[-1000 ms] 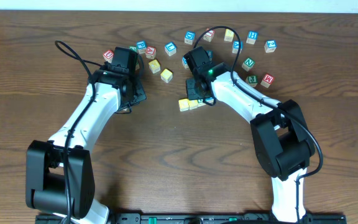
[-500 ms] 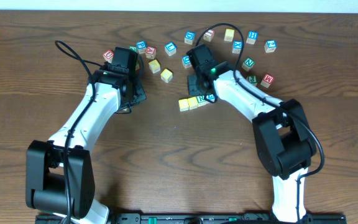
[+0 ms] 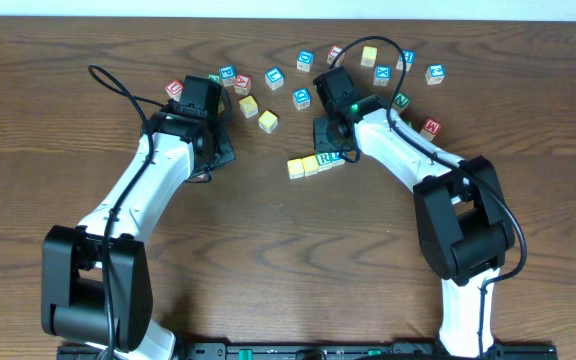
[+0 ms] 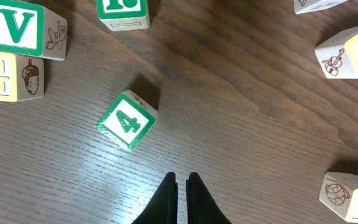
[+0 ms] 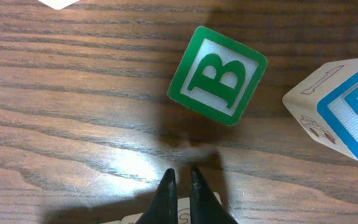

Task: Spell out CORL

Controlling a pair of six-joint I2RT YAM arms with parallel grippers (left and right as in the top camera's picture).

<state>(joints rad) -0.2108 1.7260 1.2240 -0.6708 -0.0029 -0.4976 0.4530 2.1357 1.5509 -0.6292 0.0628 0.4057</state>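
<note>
A short row of four blocks lies mid-table: two yellow blocks (image 3: 296, 168) (image 3: 311, 163), an R block (image 3: 330, 157) and another block at the right end. My right gripper (image 3: 326, 141) is shut and empty just behind the R block. In the right wrist view its fingertips (image 5: 179, 177) hover over a pale block's edge (image 5: 126, 219), with a green B block (image 5: 217, 74) ahead. My left gripper (image 3: 222, 155) is shut and empty over bare wood. In the left wrist view its tips (image 4: 181, 182) are just short of a green 4 block (image 4: 127, 121).
Loose letter blocks are scattered along the far side (image 3: 303, 60). The left wrist view shows a V block (image 4: 23, 28), a G block (image 4: 8, 78) and a violin block (image 4: 350, 56). A blue 5 block (image 5: 347, 112) sits right of the B block.
My right gripper has drawn back from the row toward the far side and right, leaving the R block near the row's right end. The left arm has not moved.
</note>
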